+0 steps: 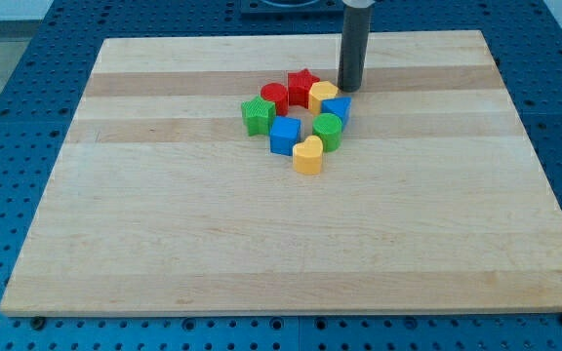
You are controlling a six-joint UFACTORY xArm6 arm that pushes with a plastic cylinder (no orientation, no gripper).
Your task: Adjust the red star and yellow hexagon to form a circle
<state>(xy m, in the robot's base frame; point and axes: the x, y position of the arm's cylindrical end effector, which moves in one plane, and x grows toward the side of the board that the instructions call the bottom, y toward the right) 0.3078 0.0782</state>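
The red star (pixel 302 86) sits at the top of a tight cluster of blocks near the board's upper middle. The yellow hexagon (pixel 322 95) touches it on the right. My tip (pixel 348 89) rests on the board just right of the yellow hexagon, close to it or touching it. Around them lie a red round block (pixel 274 97), a green star (pixel 257 115), a blue cube (pixel 284 136), a yellow heart (pixel 307 156), a green round block (pixel 327 130) and a blue block (pixel 339 108).
The wooden board (pixel 164 224) lies on a blue perforated table (pixel 8 117). The dark rod rises from the tip to the view's top edge.
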